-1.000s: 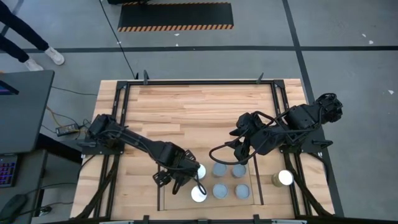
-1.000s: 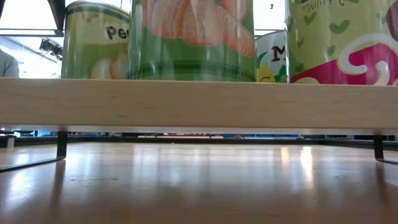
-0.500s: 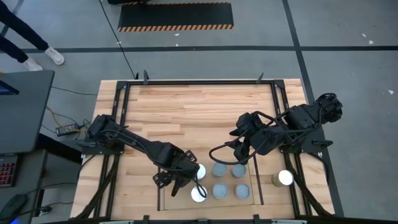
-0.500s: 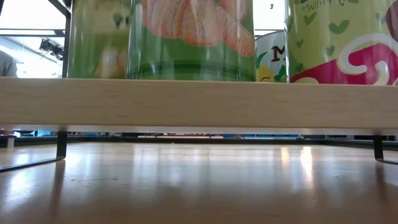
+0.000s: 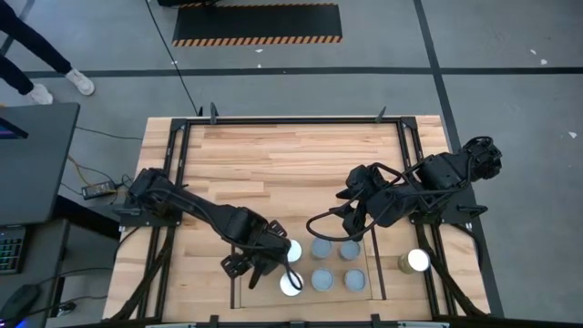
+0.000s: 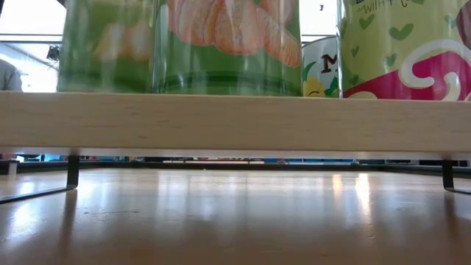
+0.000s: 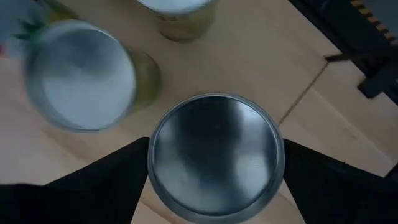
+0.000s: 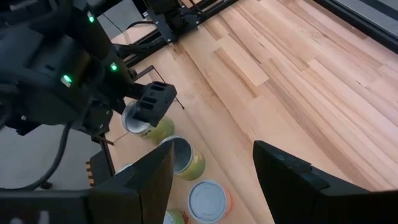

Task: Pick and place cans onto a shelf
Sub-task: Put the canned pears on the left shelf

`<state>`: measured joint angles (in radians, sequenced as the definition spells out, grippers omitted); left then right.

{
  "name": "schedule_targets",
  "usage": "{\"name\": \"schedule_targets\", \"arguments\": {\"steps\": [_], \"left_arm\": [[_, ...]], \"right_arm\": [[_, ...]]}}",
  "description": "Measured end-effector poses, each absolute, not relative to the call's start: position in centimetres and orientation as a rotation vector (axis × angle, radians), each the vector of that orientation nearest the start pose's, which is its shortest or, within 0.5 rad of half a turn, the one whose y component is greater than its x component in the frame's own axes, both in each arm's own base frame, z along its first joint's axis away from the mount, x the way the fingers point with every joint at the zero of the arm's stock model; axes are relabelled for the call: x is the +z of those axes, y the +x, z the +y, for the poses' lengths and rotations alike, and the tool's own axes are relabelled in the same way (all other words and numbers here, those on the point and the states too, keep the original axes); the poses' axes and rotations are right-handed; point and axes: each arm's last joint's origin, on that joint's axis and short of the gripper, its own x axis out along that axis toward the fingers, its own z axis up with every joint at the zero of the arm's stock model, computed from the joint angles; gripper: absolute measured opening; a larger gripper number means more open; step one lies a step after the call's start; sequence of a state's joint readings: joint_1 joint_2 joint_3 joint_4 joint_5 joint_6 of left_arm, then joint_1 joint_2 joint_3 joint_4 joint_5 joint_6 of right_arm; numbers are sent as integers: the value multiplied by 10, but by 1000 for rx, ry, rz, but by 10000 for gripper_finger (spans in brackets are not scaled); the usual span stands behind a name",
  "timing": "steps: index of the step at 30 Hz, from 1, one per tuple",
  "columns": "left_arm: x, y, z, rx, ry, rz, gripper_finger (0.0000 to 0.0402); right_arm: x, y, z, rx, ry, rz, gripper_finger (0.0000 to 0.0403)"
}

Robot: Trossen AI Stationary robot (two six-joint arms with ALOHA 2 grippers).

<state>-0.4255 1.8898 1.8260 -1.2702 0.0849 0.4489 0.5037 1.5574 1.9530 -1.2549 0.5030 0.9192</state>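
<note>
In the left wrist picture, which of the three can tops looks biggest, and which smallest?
1. Dark grey can top between the jaws: largest, but nearest the camera.
2. Pale blurred can top.
3. Can at the edge: smallest showing, though cut off, so unsure.

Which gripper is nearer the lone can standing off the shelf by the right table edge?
Right. The right gripper hovers above the shelf, inboard of that can; the left gripper sits across the shelf, far beyond.

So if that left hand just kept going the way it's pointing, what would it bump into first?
Most likely the wooden surface under the can it's holding: the left hand points down with its fingers closed on either side of that can's round top. How close it is can't be judged.
</note>
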Motion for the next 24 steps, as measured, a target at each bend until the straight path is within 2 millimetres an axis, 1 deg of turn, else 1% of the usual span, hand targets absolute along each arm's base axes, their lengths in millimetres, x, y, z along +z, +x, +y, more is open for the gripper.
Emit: {"name": "schedule_targets", "arguments": {"steps": [7, 17, 24], "left_arm": [[287, 338, -158, -775, 656, 1241, 353], [285, 339, -158, -775, 659, 1223, 353], [285, 338, -158, -751, 630, 1253, 353]], "right_arm": [[447, 252, 123, -328, 464, 676, 226], [447, 252, 124, -314, 479, 688, 226], [447, 252, 124, -309, 481, 692, 226]]}}
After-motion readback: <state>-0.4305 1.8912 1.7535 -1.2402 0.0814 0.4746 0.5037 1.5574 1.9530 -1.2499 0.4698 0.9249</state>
